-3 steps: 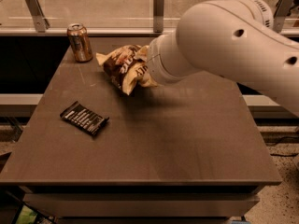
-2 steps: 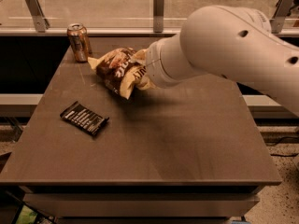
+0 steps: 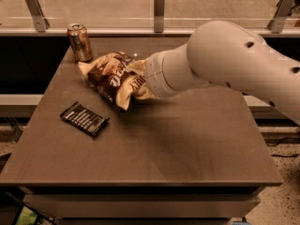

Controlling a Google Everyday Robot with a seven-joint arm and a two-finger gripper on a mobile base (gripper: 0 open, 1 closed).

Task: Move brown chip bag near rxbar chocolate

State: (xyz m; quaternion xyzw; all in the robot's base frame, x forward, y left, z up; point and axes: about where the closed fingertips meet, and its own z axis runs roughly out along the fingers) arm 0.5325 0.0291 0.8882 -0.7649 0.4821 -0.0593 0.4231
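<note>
The brown chip bag [image 3: 112, 78], crinkled dark brown and cream, hangs at the end of my white arm over the table's back left part. My gripper [image 3: 139, 81] is buried in the bag's right end and shut on it; the arm's wrist hides most of it. The rxbar chocolate [image 3: 84, 118], a flat black wrapper with white print, lies on the table to the lower left of the bag, a short gap away.
A copper-coloured drink can [image 3: 79, 42] stands upright at the table's back left corner, just behind the bag. The brown table [image 3: 187, 144] ends in a front edge below. A glass rail with metal posts [image 3: 159, 3] runs behind.
The arm has carried the bag leftward and slightly toward the front, closer to the rxbar. The can and the rxbar have not moved.
</note>
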